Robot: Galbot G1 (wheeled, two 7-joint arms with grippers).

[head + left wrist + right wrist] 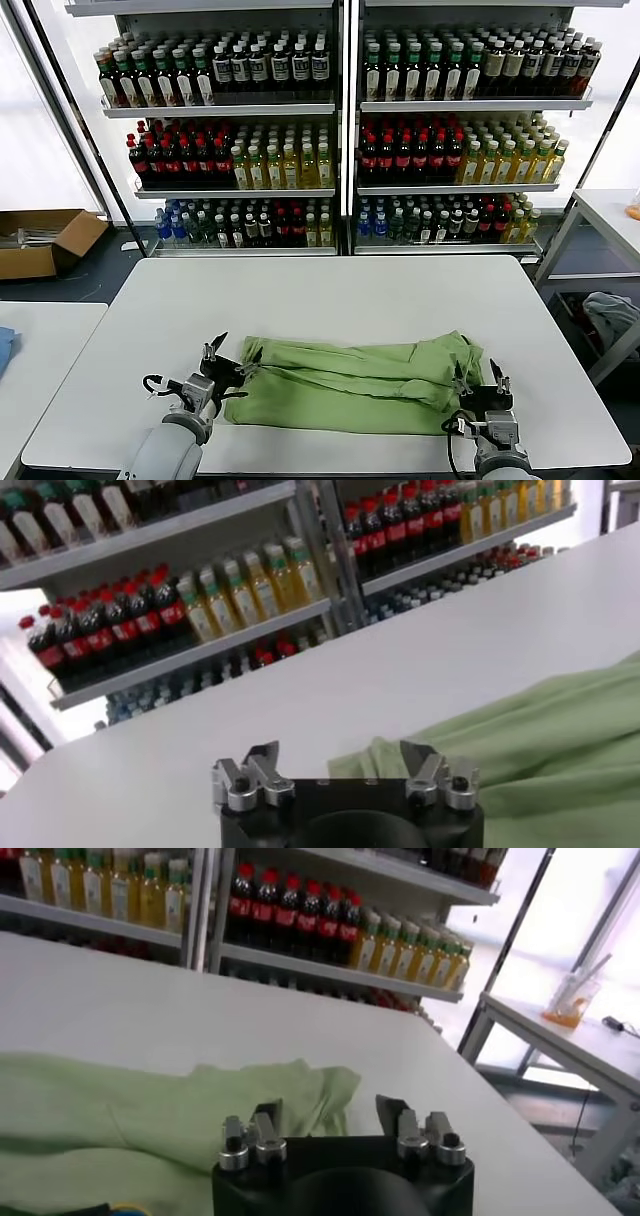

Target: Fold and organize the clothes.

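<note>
The clothes are light green fabric lying folded into a long band across the near part of the white table. My left gripper stands open at the band's left end, holding nothing. In the left wrist view the left gripper has its jaws spread, and a bunched edge of the green fabric lies just beyond them. My right gripper is open at the band's right end. The right wrist view shows the right gripper empty, with the green fabric lying ahead of it.
Shelves of bottles stand behind the table. A cardboard box sits on the floor at the left, near a second table. A side table and a heap of cloth are at the right.
</note>
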